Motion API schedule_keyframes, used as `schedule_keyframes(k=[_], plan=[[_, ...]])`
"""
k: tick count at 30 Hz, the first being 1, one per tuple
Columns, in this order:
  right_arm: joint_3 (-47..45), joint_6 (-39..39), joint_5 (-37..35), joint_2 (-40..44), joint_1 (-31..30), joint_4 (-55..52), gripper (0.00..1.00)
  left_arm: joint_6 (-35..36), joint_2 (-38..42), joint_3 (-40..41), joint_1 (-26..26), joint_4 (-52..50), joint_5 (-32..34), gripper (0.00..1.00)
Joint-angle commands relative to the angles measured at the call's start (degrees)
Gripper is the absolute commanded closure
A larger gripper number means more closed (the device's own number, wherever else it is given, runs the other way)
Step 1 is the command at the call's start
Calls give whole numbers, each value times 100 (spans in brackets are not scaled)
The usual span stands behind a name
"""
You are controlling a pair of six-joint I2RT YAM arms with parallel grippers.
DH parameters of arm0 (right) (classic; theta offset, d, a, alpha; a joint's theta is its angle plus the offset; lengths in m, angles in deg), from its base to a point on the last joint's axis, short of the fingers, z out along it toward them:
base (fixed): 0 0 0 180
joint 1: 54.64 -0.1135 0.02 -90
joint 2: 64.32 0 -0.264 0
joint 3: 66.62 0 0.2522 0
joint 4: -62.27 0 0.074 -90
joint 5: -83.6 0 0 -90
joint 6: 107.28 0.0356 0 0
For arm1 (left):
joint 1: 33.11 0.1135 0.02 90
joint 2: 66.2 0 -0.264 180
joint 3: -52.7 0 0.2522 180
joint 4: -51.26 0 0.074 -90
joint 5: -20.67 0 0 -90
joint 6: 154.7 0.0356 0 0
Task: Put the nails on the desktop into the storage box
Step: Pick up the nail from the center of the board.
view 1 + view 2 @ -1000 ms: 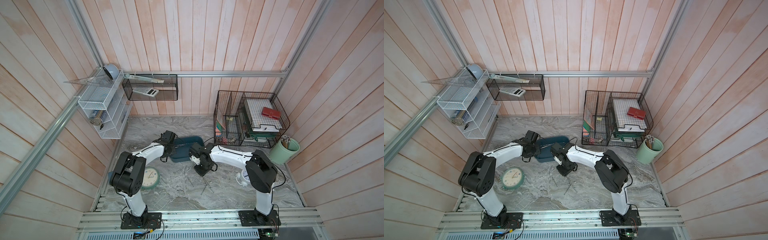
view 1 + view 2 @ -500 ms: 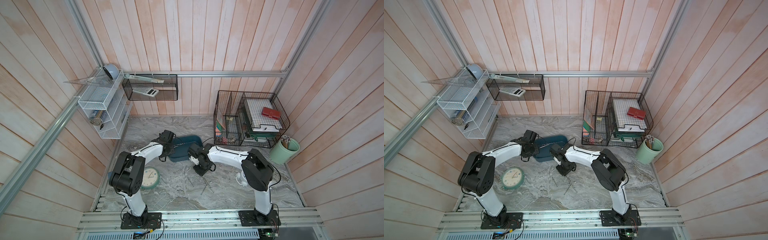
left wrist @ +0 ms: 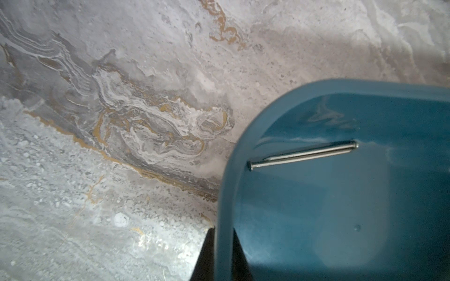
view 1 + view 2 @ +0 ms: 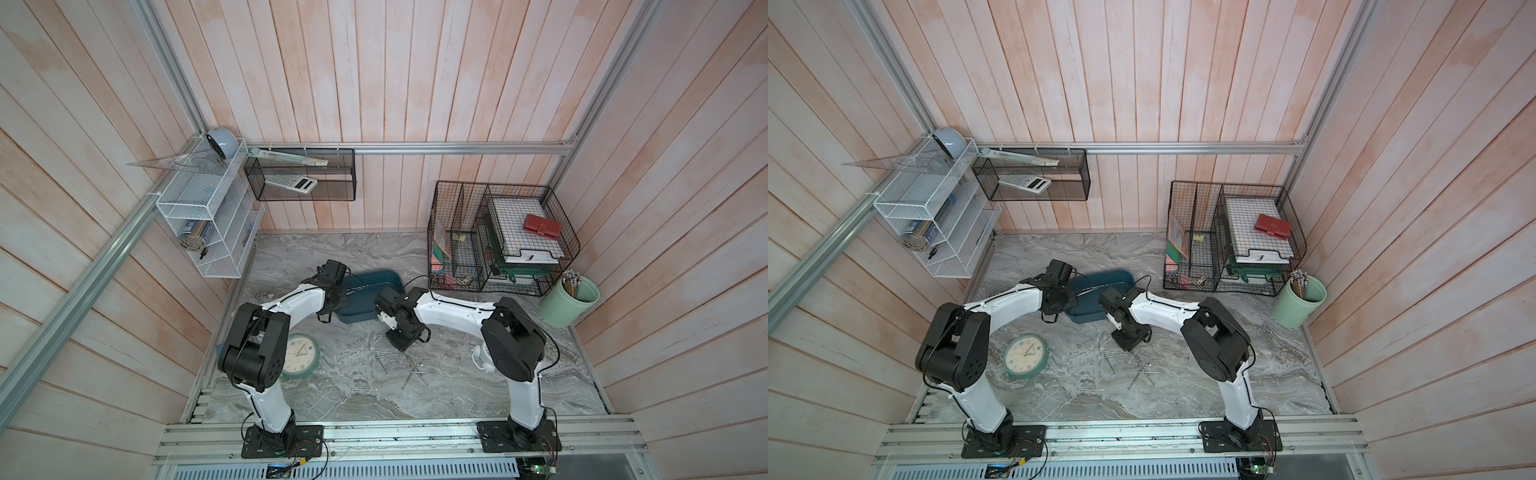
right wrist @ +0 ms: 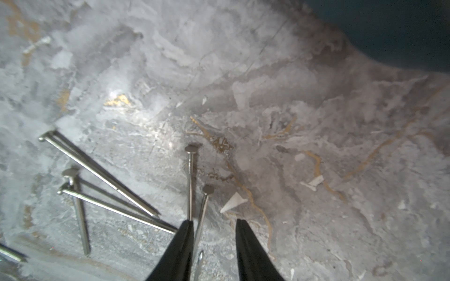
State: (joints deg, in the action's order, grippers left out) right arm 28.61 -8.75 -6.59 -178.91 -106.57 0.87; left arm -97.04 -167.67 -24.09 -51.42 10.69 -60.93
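A: Where are the thin silver metal nails (image 5: 98, 176)?
B: Most lie scattered on the grey-veined marble desktop (image 5: 316, 121); two lie inside the shallow dark teal plastic storage box (image 3: 341, 219).
A: The grippers?
B: The left gripper (image 3: 222, 240) pinches the box's rim. The right gripper (image 5: 214, 233) is part open, one nail lying between its fingers, unclamped.

Counter (image 4: 353, 257): gry/wht marble patt. w/ swirled veins, some gold. Storage box (image 4: 370, 299): dk teal-blue, plain. Nails (image 5: 98, 176): silver-gry. Clock (image 4: 298, 358): green rim, cream face. Cup (image 4: 569, 309): mint green.
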Motion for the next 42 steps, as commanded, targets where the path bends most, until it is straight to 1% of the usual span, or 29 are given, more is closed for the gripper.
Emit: schedule_keyframes(k=[1,8,18,22,30,35,39,42], plan=[[-105,8,-141,-117,86,95,65,126,-152,-21,87,-233,162,100],[-235,25,-61,94,87,210,66,166,-224,-77,132,-254,220,100],[-334,78,19,40,68,221,66,219,-540,-489,264,-402,341,100],[-395,114,-49,86,37,201,66,254,-598,-617,324,-428,338,100],[-330,195,-576,61,-10,-103,67,272,-550,-572,337,-402,305,100],[-237,201,-551,181,-16,-118,67,286,-523,-552,352,-383,290,100],[-211,159,-365,387,-40,-62,66,281,-497,-527,345,-344,280,100],[-211,157,-270,368,-53,-43,66,271,-501,-511,351,-313,245,100]])
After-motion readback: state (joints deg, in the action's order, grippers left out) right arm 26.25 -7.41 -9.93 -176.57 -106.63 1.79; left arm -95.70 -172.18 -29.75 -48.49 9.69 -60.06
